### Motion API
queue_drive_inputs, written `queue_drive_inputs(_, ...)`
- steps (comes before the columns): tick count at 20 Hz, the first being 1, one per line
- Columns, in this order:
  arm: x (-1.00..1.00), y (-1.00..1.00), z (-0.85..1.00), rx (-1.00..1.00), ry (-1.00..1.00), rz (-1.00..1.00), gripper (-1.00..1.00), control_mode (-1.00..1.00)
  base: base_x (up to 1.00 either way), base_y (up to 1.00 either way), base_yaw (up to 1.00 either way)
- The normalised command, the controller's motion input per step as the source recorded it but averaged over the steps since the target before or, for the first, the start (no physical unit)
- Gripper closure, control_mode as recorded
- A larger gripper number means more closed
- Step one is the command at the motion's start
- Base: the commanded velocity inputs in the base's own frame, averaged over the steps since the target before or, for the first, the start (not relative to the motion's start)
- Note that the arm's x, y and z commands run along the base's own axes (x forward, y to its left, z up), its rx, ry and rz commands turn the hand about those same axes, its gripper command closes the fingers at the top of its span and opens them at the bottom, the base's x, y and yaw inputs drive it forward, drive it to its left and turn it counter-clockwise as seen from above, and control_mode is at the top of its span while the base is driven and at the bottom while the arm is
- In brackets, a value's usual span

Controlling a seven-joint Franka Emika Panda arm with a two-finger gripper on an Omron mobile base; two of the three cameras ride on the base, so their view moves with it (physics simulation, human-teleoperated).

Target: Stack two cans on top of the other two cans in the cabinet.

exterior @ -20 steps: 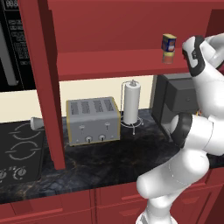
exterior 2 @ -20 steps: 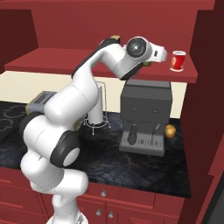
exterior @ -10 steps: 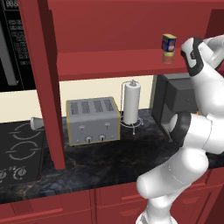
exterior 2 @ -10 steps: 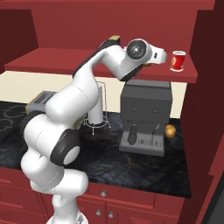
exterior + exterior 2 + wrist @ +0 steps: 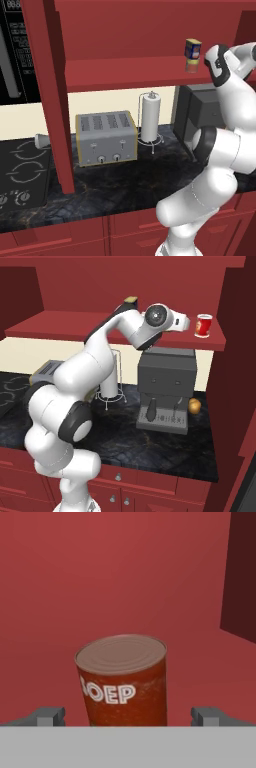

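The arm (image 5: 95, 371) reaches up from the base to the cabinet shelf (image 5: 75, 326), wrist bent toward the right end of it. In the hand view the gripper (image 5: 128, 716) stands wide open, holding nothing: its two dark fingertips (image 5: 47, 716) sit well apart, one on each side of the red can (image 5: 122, 679), with clear gaps to the can's sides. That can is upright on the red shelf floor, lid up, white lettering "OEP" across its front; it lies between the tips but slightly left of midway. A darker upright panel (image 5: 240, 572) of the cabinet rises at the upper right of the hand view. From the right base view the red can (image 5: 203, 325) with its white label stands near the right end of the shelf, just beyond the end of the hand, apart from it. From the left base view a blue can (image 5: 192, 49) with yellow markings sits on top of a dull tan can (image 5: 191, 65), the pair upright on the shelf (image 5: 120, 70) just left of the arm's wrist. Below the shelf, on the dark counter (image 5: 120, 185): a toaster (image 5: 106, 137), a paper towel holder (image 5: 150, 117) just right of it, and a dark coffee machine (image 5: 166, 386) under the shelf's right part. A small orange object (image 5: 194, 405), too small to identify, lies beside the machine's right side. A stovetop (image 5: 20, 175) occupies the counter's left end.
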Motion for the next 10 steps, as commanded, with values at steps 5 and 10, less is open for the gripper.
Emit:
queue_drive_inputs(5,0.17,0.0,0.0,0.0,0.0,0.0,-1.0,-1.0,0.0,0.0,0.0)
queue_drive_inputs(10,0.13,0.0,0.0,0.0,0.0,0.0,-1.0,-1.0,0.0,0.0,0.0)
